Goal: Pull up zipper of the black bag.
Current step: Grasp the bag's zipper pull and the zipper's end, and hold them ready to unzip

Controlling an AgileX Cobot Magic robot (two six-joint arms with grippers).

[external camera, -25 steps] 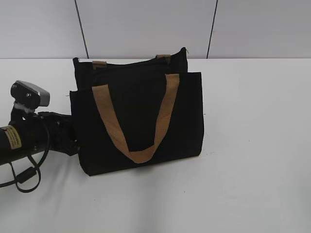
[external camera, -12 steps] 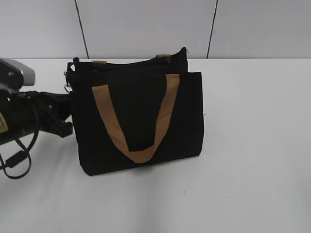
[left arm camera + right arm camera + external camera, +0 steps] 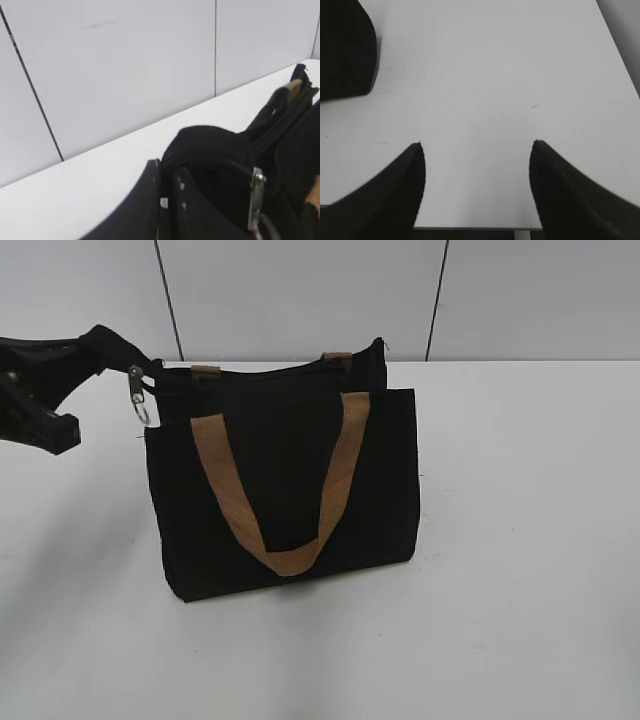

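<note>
1. The black bag stands upright on a white table, left of centre in the exterior view, one tan handle hanging in a loop down its front panel; the second tan handle only peeks above the top edge.
2. The left gripper reaches in from the left at the bag's upper left corner, closed on black fabric at the end of the zipper; the silver slider and ring pull dangle just below it.
3. In the left wrist view the bunched fabric fills the jaws, with the slider beside it.
4. The right gripper hovers over bare tabletop, fingers spread wide, holding nothing.
5. Pale wall panels with dark seams back the table.
6. The left arm is cut off at the frame edge.
</note>
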